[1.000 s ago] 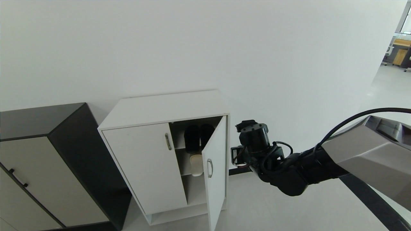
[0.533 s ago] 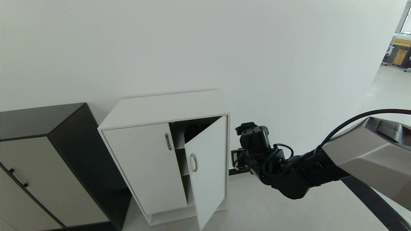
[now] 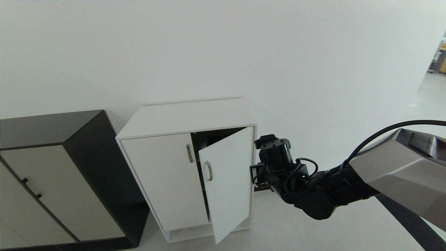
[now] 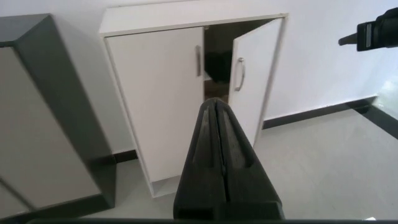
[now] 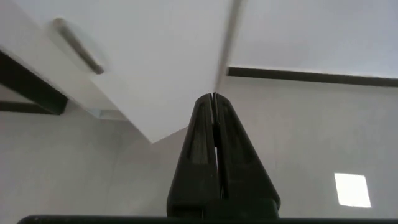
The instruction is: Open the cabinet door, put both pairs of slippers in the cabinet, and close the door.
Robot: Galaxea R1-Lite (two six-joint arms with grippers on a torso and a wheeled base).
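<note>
At the far left stands a black cabinet (image 3: 87,167) with pale fronts, its side just beside the white cabinet (image 3: 188,116), which backs onto the wall (image 3: 223,48). The white cabinet's left door (image 3: 167,181) is shut, with its handle (image 3: 189,153) near the inner edge. The right door (image 3: 228,181) hangs partly ajar, hinged on the right, its free edge swung out toward the camera and its handle (image 3: 208,170) close to that edge. A narrow dark gap shows between the two doors. In the left wrist view a dark shape (image 4: 216,65) sits inside that gap on an upper level, too dim to tell whether it is slippers. The left gripper (image 4: 214,102) points at the cabinet from well back, its fingers pressed together and empty. To the right of the ajar door the right arm (image 3: 306,188) reaches in over the floor (image 3: 313,233), its wrist just beside the cabinet's right side. The right gripper (image 5: 213,96) has its fingers pressed together with nothing between them, its tip near the door's outer face by the hinge side; whether it touches cannot be told.
</note>
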